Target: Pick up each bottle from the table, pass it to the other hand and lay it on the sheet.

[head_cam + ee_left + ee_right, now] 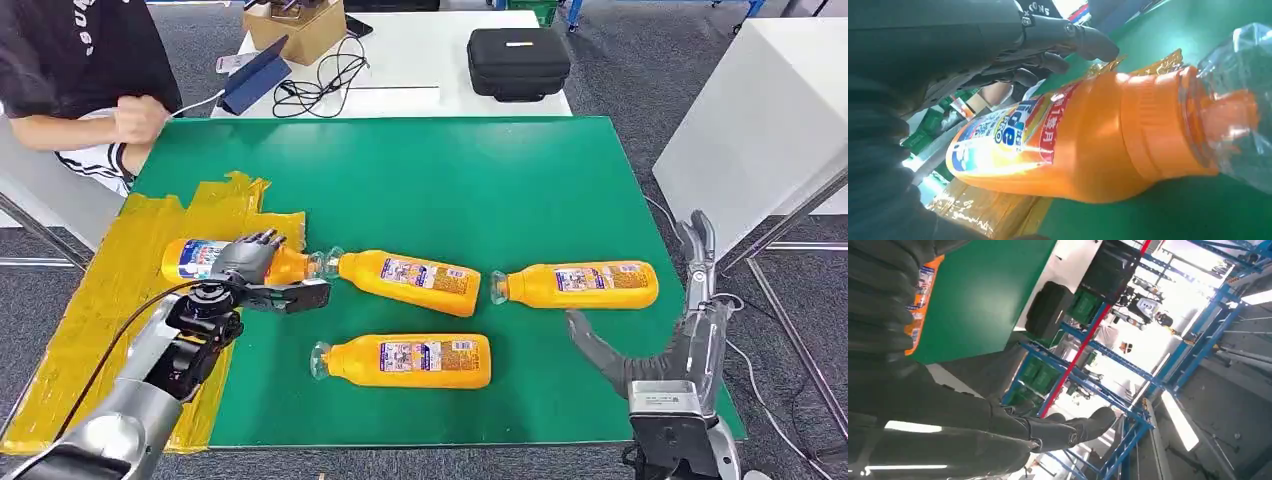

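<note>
Left hand is releasing an orange bottle at left of frame, lying across the yellow sheet edge. Right hand hangs released, lower right. Good release: let the bottle settle fully on the sheet, fingers lifting off clear of neighbouring bottle.

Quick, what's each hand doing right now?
Left hand: fingers draped over the bottle on the yellow sheet; firm grip cannot be told.
Right hand: open, holding nothing.
</note>
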Motion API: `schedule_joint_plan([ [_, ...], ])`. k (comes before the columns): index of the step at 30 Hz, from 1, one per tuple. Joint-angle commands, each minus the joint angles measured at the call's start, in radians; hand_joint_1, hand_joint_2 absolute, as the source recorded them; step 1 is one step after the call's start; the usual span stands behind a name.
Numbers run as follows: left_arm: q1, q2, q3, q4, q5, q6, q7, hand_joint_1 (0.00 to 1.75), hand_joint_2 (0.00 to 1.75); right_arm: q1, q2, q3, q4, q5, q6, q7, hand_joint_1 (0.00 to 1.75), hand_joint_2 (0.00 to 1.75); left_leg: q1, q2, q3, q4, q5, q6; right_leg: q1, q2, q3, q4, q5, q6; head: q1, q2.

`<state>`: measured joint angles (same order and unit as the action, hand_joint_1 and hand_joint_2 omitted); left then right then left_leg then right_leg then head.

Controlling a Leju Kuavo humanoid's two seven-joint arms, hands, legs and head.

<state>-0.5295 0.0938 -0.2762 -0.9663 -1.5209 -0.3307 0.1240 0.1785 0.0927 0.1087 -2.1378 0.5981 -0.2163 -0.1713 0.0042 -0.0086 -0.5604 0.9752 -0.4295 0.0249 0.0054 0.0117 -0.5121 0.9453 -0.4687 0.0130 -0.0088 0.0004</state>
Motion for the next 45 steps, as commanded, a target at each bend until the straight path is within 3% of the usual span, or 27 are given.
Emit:
schedule_joint_plan([
  [1,0.028,-0.002,0.021,-0.052,0.063,0.034,-0.065,0.00,1.75,0.021,-0.040,0.012,0.030,-0.016,-0.025,-0.009,0.00,1.75,0.000,0.001,0.002,-0.001,-0.001,0.000,0.000,0.000,0.002,-0.001,0.000,0.001,0.000,0.000],
  [4,0.043,-0.031,0.038,-0.169,0.216,0.101,-0.136,0.00,1.75,0.038,-0.031,0.002,0.007,-0.009,-0.049,-0.002,0.00,1.75,0.001,0.001,0.002,0.000,-0.001,-0.001,0.001,-0.001,0.003,-0.001,-0.001,0.001,0.000,0.000],
  [5,0.050,-0.039,0.040,-0.205,0.279,0.108,-0.169,0.00,0.00,0.040,-0.028,0.000,0.002,-0.006,-0.052,0.000,0.00,1.75,0.001,0.000,0.000,0.001,-0.001,0.000,0.001,-0.002,0.001,0.000,-0.001,0.001,0.000,0.000],
  [6,0.065,-0.049,0.042,-0.289,0.428,0.127,-0.231,0.00,0.00,0.044,-0.017,-0.005,-0.010,0.002,-0.060,0.001,0.00,1.75,0.000,-0.001,-0.001,0.001,0.000,0.000,0.000,-0.002,-0.001,0.000,0.000,0.001,0.000,0.000],
  [8,0.068,-0.032,0.003,-0.361,0.478,0.132,-0.221,0.00,0.00,0.045,-0.005,-0.008,-0.019,0.016,-0.062,0.006,0.00,1.75,0.001,-0.002,-0.002,0.002,-0.001,0.000,0.001,-0.003,-0.001,0.001,-0.001,0.001,0.000,0.000],
  [9,0.068,-0.027,-0.011,-0.400,0.522,0.153,-0.219,0.00,1.75,0.043,0.004,-0.011,-0.023,0.023,-0.064,0.010,0.00,1.75,0.000,-0.001,-0.001,0.001,-0.001,0.000,0.000,-0.002,-0.001,0.000,-0.001,0.001,0.000,0.000],
  [12,0.075,-0.039,-0.010,-0.503,0.683,0.198,-0.242,0.00,1.75,0.037,0.015,-0.015,-0.028,0.046,-0.079,0.010,0.00,1.75,0.000,0.000,-0.002,0.001,-0.001,0.000,0.000,-0.001,-0.001,0.000,0.000,0.001,0.000,0.000],
  [17,0.082,-0.038,-0.008,-0.518,0.710,0.200,-0.242,0.00,1.75,0.035,0.017,-0.017,-0.028,0.048,-0.081,0.011,0.00,1.75,0.001,-0.001,0.001,0.000,-0.001,-0.001,0.000,-0.002,0.001,0.000,-0.001,0.001,0.000,0.000],
  [20,0.144,-0.086,0.062,-0.630,1.026,0.220,-0.353,0.00,1.75,0.027,0.022,-0.020,-0.033,0.123,-0.115,-0.001,0.00,1.75,0.000,0.001,0.001,0.000,-0.001,-0.001,0.000,0.000,0.001,0.000,0.000,0.001,0.000,0.000],
  [22,0.200,-0.082,0.075,-0.724,1.163,0.211,-0.369,0.00,1.75,0.027,0.008,-0.023,-0.040,0.251,-0.147,0.008,0.00,1.75,0.000,0.003,0.001,0.001,-0.002,0.000,0.000,0.002,0.000,0.000,0.000,0.001,0.000,0.000],
  [25,0.301,-0.053,0.081,-0.820,1.208,0.222,-0.364,0.00,1.75,0.059,-0.074,-0.024,-0.035,0.397,-0.200,0.049,0.00,1.75,0.000,0.004,0.003,0.000,-0.003,0.000,0.000,0.003,0.003,-0.002,-0.001,0.002,0.000,0.000],
  [28,0.394,-0.041,0.090,-0.878,1.242,0.217,-0.390,0.00,1.75,0.060,-0.114,-0.058,-0.019,0.445,-0.147,0.093,0.00,1.75,0.000,0.006,0.008,-0.002,-0.004,0.000,0.000,0.004,0.007,-0.004,-0.002,0.002,0.000,0.000],
  [33,0.394,-0.042,0.088,-0.879,1.243,0.216,-0.391,0.00,1.75,0.053,-0.113,-0.058,-0.017,0.443,-0.143,0.094,0.00,1.75,0.000,0.001,0.000,0.000,-0.001,0.000,0.000,0.000,0.000,-0.001,0.000,0.001,0.000,0.000],
  [42,0.385,-0.045,0.087,-0.873,1.243,0.215,-0.389,0.00,1.75,0.054,-0.115,-0.054,-0.017,0.455,-0.135,0.101,0.00,1.75,0.001,0.001,0.004,0.000,-0.002,-0.001,0.001,-0.001,0.004,-0.002,-0.001,0.001,0.000,0.000],
  [45,0.459,-0.038,0.083,-0.924,1.271,0.206,-0.425,0.00,1.75,0.038,-0.191,-0.063,0.012,0.516,-0.036,0.175,0.00,1.75,0.000,0.001,0.002,-0.001,-0.001,0.000,0.000,0.001,0.002,-0.002,0.000,0.001,0.000,0.000],
])
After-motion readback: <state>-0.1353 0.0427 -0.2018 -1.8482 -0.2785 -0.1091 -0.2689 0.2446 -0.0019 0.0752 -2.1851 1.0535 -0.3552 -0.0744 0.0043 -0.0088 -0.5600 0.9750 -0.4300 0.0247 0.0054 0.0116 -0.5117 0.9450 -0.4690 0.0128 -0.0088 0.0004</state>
